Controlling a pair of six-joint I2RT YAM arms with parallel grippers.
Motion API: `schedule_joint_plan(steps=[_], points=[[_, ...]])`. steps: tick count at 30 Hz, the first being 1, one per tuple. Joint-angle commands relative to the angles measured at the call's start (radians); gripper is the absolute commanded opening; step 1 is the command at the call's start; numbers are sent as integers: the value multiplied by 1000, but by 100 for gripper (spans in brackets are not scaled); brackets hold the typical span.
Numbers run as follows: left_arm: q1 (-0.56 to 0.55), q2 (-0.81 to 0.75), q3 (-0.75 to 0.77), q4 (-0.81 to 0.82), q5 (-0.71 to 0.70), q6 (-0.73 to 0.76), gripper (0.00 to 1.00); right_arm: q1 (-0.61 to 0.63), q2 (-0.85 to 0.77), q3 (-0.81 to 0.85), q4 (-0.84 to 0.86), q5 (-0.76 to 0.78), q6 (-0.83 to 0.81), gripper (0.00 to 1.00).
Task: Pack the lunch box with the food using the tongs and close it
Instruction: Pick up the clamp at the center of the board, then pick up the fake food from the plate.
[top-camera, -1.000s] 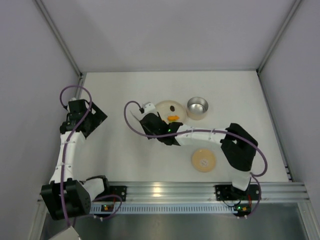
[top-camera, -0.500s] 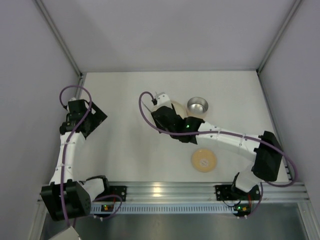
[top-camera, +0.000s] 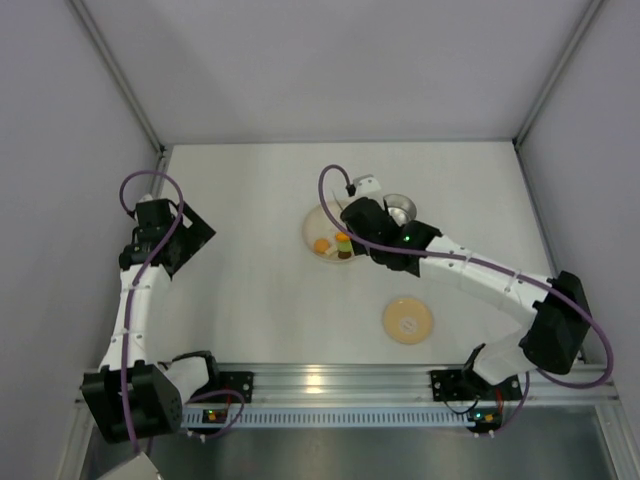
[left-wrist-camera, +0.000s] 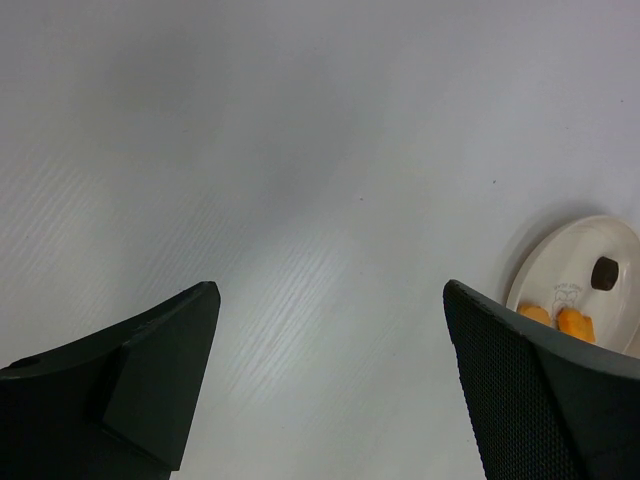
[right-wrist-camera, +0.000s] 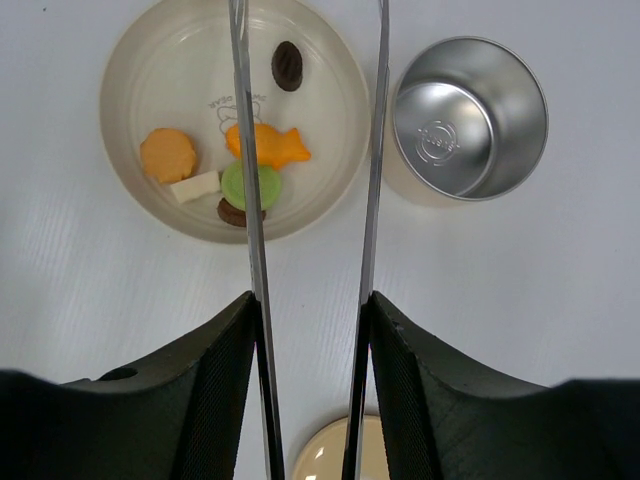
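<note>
My right gripper (right-wrist-camera: 310, 300) is shut on the tongs (right-wrist-camera: 250, 200). Their two thin grey blades run up the right wrist view, spread apart with nothing between them. The left blade crosses the cream plate (right-wrist-camera: 130, 60) and the right blade passes between the plate and the lunch box (right-wrist-camera: 468, 118). The lunch box is a small open steel tin, upright and empty. The food lies on the plate: an orange round (right-wrist-camera: 166, 154), an orange fish (right-wrist-camera: 268, 146), a green piece (right-wrist-camera: 262, 186), two dark brown pieces (right-wrist-camera: 287, 65) and a white piece (right-wrist-camera: 195, 187). My left gripper (left-wrist-camera: 330, 300) is open over bare table.
The tan lid (top-camera: 407, 320) lies flat on the table nearer the arm bases. In the top view my right gripper (top-camera: 372, 228) hangs between the plate (top-camera: 312, 228) and the tin (top-camera: 400, 207). Grey walls enclose the table on three sides.
My right arm has swung right with the tongs, from the plate's left side to between the plate and the tin. The food now shows from above. The left arm has not moved.
</note>
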Motion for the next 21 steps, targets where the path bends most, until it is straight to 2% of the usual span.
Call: schedule_joint_plan(steps=[1, 9, 17, 21], points=[[4, -23, -8, 39, 6, 13, 98, -43, 10, 2, 4, -72, -7, 47], [2, -24, -8, 36, 3, 16, 99, -100, 117, 47, 41, -176, -13, 46], [4, -23, -8, 39, 5, 16, 99, -115, 177, 59, 58, -198, -2, 45], [4, -23, -8, 39, 6, 18, 99, -120, 187, 60, 61, -208, 2, 41]])
